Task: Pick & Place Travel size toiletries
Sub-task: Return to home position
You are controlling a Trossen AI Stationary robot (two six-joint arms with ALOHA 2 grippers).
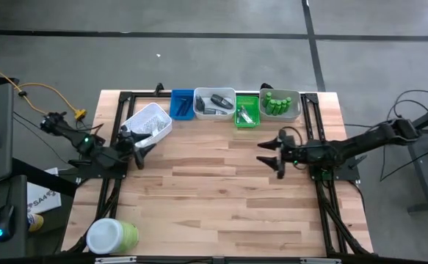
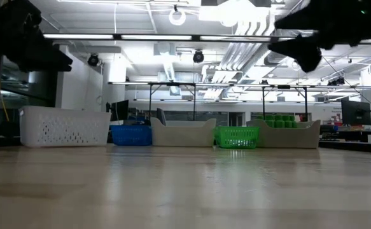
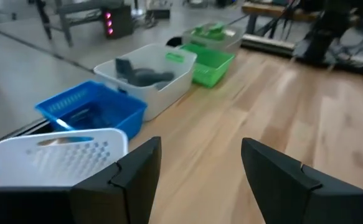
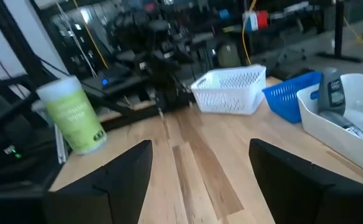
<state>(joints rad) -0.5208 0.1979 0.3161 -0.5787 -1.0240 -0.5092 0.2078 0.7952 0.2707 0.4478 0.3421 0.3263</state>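
The left tool (image 1: 140, 148) hovers above the surface (image 1: 221, 198) at centre left of the high view, just beside the near corner of the white perforated bin (image 1: 149, 116). Its two fingers (image 3: 131, 180) stand apart with nothing between them. The right tool (image 1: 266, 152) hovers at centre right of the high view and points across the surface toward the left arm; it is spread wide and likewise empty. The central area of the surface between the two tools carries no item. The white perforated bin sits skewed at the upper left of the surface and holds pale, silvery sachets (image 1: 147, 127), too small to count. To its right, four containers line the far edge side by side. First is a blue tray (image 1: 182, 97) whose thin dark contents cannot be identified. Next is a white bin (image 1: 214, 91) holding dark grey oval pieces (image 1: 217, 103). A green tray (image 1: 247, 122) follows, and its pale, silvery contents are not resolvable. Last is a grey bin (image 1: 296, 108) at the upper right, filled with small green bottles (image 1: 276, 104) packed together. A large green jar (image 1: 122, 236) with a white lid stands at the lower left corner of the surface, well apart from both tools.
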